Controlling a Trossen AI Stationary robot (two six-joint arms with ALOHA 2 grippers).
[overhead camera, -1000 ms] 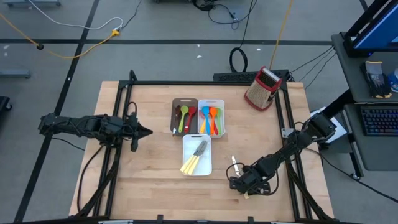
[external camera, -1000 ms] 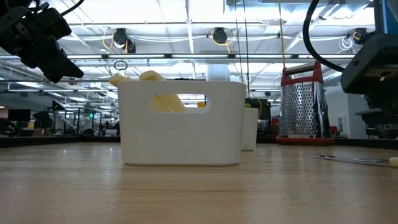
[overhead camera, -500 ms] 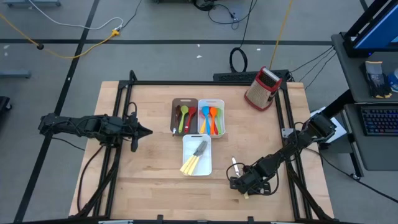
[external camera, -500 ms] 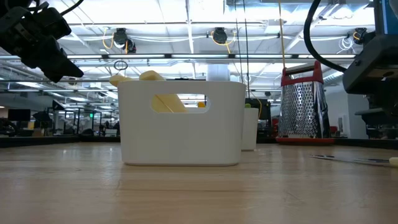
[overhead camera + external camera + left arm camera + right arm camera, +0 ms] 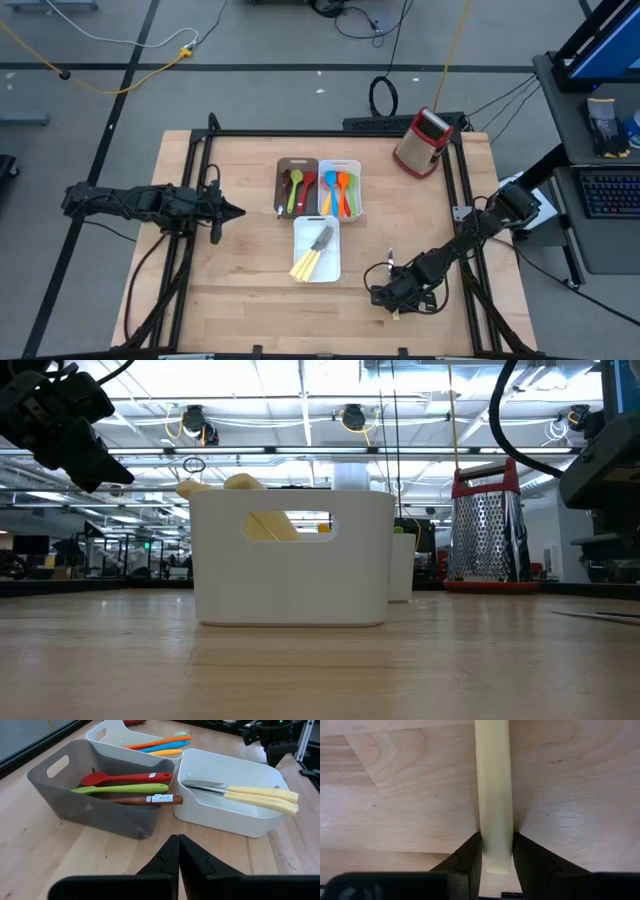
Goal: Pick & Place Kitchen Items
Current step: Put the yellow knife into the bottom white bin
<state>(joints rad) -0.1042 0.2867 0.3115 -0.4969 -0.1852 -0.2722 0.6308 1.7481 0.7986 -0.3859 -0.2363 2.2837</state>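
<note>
Cream-handled and metal-bladed, a knife (image 5: 493, 795) is being pinched by the right gripper (image 5: 392, 296) near the table's (image 5: 230, 290) front right corner — in the right wrist view both dark fingers (image 5: 467, 855) are pressing against the sides of the pale handle, with wood grain showing behind it. From above, the thin blade is poking out of the gripper toward the middle of the table.

Two more knives with cream handles (image 5: 312, 258) are lying in the white tray (image 5: 335, 272) nearest the front edge, around the table's centre; the left wrist view is showing them side by side, blades pointing away from the tray's open rim. Just behind that tray, two others are sitting next to each other: the dark-brown tray (image 5: 283, 165) is holding a red spoon (image 5: 125, 778), a green spatula (image 5: 120, 788) and a brown wooden utensil (image 5: 142, 799), while the second white tray (image 5: 355, 166) is holding orange and blue utensils (image 5: 338, 192). Whether the trays are touching one another is hard to tell.

A red-and-metal box grater (image 5: 421, 142) is standing near the back right corner, well apart from the trays.

The left gripper (image 5: 228, 211) is hovering above the left side of the table — its fingers are pressed together, holding nothing, pointing toward the trays.
</note>
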